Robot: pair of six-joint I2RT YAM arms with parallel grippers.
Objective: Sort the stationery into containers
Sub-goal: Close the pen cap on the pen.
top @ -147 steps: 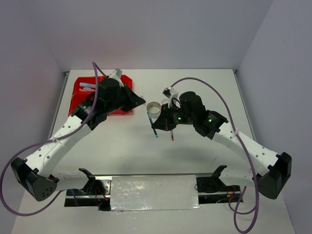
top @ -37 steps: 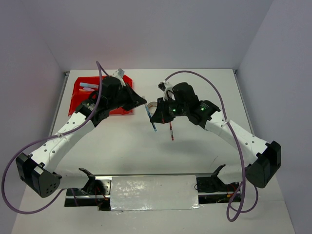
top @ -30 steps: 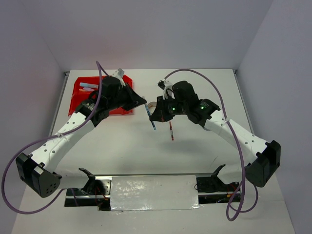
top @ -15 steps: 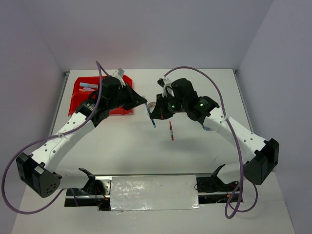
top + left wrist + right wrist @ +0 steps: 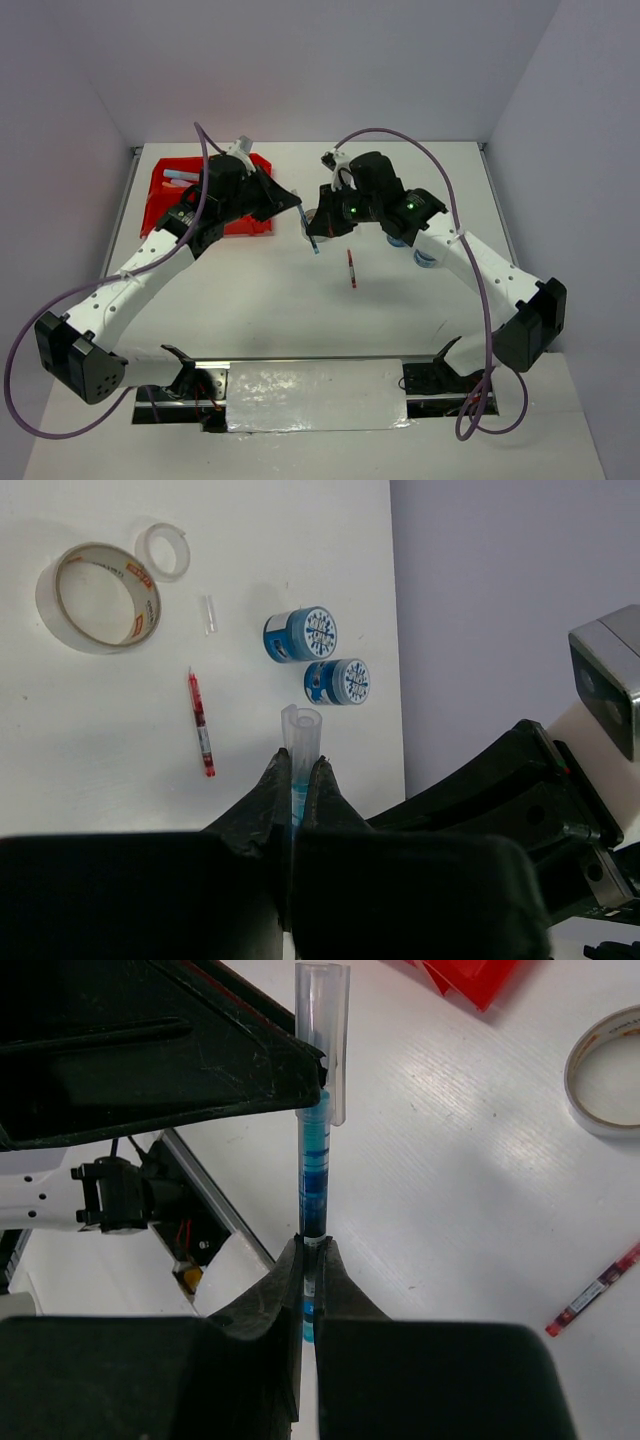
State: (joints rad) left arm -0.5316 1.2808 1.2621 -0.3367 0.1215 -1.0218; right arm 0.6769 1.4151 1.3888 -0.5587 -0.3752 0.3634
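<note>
Thin blue pen with a clear cap [image 5: 313,1160] up in the air over mid-table! Pinched shut at the cap end by the left gripper [image 5: 297,770], clamped at the other by the right gripper [image 5: 310,1248]. Hanging right of the bright red plastic bin block [image 5: 160,212], just left of the thin red pen [image 5: 351,270].

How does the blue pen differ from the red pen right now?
The blue pen is pinched at both ends, by the left end effector and the right end effector; the red pen is untouched. The blue pen is off the table; the red pen lies flat on it. Both are thin pens.
</note>
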